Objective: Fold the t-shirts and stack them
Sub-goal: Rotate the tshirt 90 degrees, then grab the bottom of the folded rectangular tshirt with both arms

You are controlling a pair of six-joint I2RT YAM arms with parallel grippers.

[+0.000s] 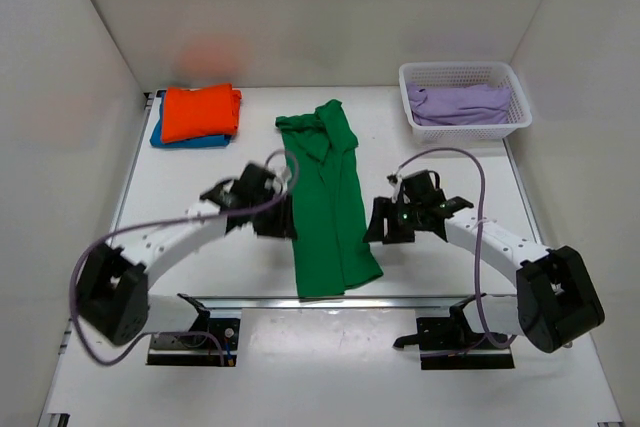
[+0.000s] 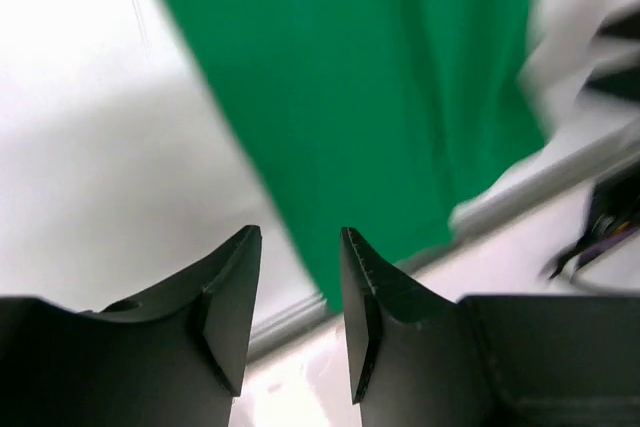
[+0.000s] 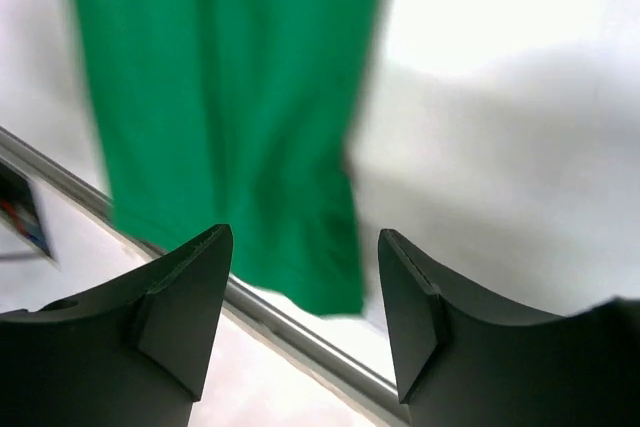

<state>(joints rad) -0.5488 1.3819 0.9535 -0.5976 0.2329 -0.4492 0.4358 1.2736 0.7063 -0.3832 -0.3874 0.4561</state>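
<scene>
A bright green t-shirt [image 1: 331, 205] lies flat in the table's middle, folded into a long strip running from the back toward the near edge. My left gripper [image 1: 272, 219] sits at the strip's left edge, open, with nothing between its fingers. My right gripper [image 1: 383, 223] hovers at the strip's right edge, open and empty too. The left wrist view shows the green t-shirt [image 2: 380, 87] ahead of the left gripper [image 2: 300, 247]. In the right wrist view the green t-shirt [image 3: 230, 117] lies ahead of the right gripper [image 3: 305, 247]. A folded orange t-shirt [image 1: 201, 111] rests on a folded blue t-shirt [image 1: 175, 139] at the back left.
A white basket [image 1: 466, 77] with lilac cloth [image 1: 458, 103] in it stands at the back right. White walls close in the table on three sides. A metal rail [image 1: 330, 299] runs along the near edge, just past the green shirt's hem.
</scene>
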